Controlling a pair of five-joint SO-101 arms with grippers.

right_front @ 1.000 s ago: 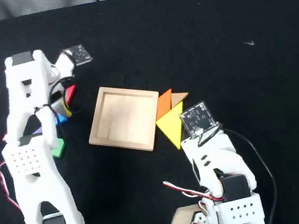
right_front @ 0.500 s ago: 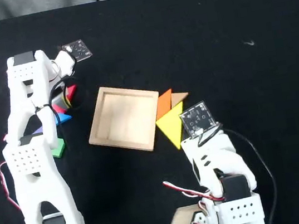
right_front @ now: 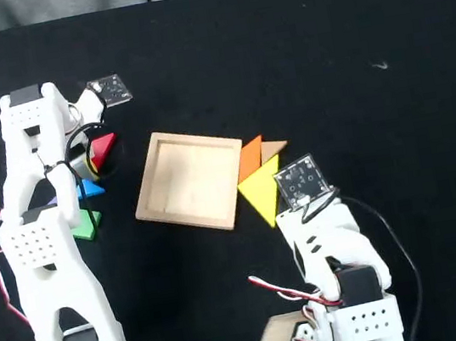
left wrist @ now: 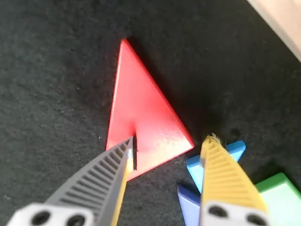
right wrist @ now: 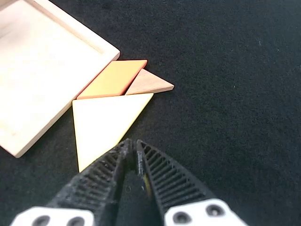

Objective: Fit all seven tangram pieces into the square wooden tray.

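Square wooden tray (right_front: 188, 181): no piece lies in it; all seven remain to be fitted (by these views, the task has barely begun).

Right of tray, touching its edge: yellow triangle (right wrist: 106, 120), orange parallelogram (right wrist: 113, 77), plain wood triangle (right wrist: 148, 83).

Left of tray, well apart from it: red triangle (left wrist: 143, 120), blue piece (left wrist: 221, 155), purple piece (left wrist: 188, 200), green piece (left wrist: 277, 193).

Left gripper (left wrist: 169, 141): jaws apart, poised over the red triangle's corner, not clamped.

Right gripper (right wrist: 130, 143): jaws together, holding nothing, above the yellow triangle's edge.

No readable text, label, number or sign on anything.
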